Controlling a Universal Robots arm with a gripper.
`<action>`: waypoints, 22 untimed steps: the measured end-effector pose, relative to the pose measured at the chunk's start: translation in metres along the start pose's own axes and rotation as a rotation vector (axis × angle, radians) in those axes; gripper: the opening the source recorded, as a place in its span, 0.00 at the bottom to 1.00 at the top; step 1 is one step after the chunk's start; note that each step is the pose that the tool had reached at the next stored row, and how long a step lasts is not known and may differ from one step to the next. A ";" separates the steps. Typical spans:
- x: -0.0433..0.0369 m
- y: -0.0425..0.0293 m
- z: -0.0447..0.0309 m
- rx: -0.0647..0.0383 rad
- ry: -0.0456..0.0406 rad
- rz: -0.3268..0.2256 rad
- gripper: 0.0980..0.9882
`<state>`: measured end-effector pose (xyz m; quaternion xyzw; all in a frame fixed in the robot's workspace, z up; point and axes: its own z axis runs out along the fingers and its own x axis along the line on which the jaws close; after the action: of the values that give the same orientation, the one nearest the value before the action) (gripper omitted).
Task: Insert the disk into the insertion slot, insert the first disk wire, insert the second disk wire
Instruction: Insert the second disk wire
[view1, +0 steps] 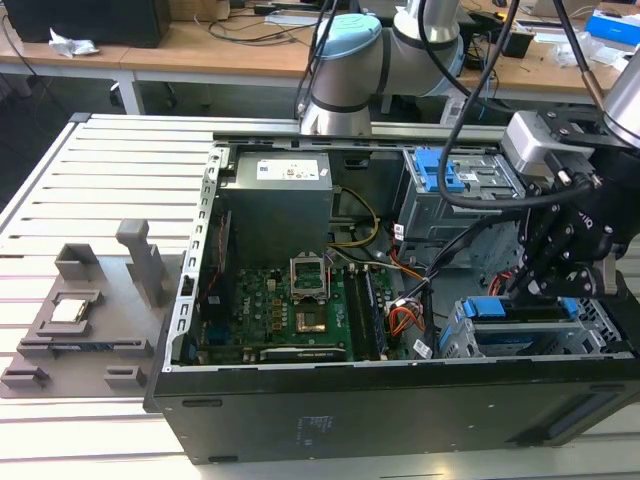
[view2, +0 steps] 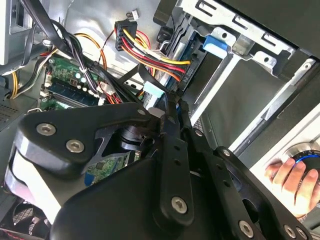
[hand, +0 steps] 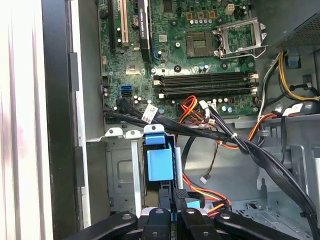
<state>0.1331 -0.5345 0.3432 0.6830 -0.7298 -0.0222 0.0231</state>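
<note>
Between the two fingertips of the gripper (hand: 180, 198), which stood nearly closed, one black cable's connector (hand: 193, 202) was pinched, a separate red, yellow and orange wire bundle (hand: 205, 194) trailing beside the fingers. Just beyond the fingertips, one disk (hand: 160, 165) in its blue carrier sat down inside the insertion slot (hand: 117, 170). Past that cage, black cables (hand: 200, 132) crossed ahead of the fingers. Farther on lay one motherboard (hand: 200, 50). In the second wrist view, one person's hand (view2: 292, 175) rested well off to the fingers' side.
</note>
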 end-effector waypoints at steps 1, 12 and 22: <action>-0.0001 -0.0002 0.0005 0.000 -0.0004 -0.001 0.06; -0.0035 -0.0020 0.0010 0.000 -0.0003 -0.017 0.06; -0.0016 -0.0022 0.0017 0.000 0.0005 -0.017 0.06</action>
<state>0.1353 -0.5331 0.3414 0.6892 -0.7239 -0.0222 0.0231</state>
